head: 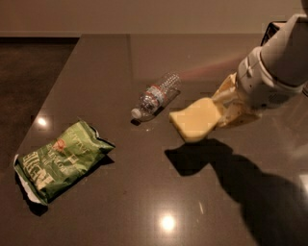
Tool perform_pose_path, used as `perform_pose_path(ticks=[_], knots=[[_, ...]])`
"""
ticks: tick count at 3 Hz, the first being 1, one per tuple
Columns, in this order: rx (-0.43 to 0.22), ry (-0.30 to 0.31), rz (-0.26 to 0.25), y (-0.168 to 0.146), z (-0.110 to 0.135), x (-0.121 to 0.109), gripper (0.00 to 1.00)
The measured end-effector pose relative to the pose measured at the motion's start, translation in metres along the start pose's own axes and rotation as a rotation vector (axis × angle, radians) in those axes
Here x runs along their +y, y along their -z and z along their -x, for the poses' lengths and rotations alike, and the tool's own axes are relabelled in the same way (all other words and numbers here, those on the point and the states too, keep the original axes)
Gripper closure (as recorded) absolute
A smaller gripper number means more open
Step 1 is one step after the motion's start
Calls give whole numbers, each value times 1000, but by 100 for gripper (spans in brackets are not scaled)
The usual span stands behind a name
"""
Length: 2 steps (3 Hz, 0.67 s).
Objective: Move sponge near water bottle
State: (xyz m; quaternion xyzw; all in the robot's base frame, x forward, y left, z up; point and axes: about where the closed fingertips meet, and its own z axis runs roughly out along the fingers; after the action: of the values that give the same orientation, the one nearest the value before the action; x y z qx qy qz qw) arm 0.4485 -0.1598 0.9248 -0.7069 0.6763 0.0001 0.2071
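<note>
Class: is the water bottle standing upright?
No, the water bottle lies on its side; the gripper, to its right, holds the sponge.

Dark glossy table [96, 72], light glints [167, 222], pale wall [144, 14].

The arm [276, 57] is a thick, rounded white shell, smooth and slightly glossy, with a ringed seam near the wrist. The gripper [219, 109], right of the view's middle, has two flat, cream-coloured fingers [226, 89] tinged with yellow.
</note>
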Motion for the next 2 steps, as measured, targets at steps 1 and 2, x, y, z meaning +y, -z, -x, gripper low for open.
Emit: perform_pose_path(ticks=[1, 2], knots=[[62, -137, -61, 5, -32, -45, 100], [122, -263, -93, -6, -66, -79, 100]])
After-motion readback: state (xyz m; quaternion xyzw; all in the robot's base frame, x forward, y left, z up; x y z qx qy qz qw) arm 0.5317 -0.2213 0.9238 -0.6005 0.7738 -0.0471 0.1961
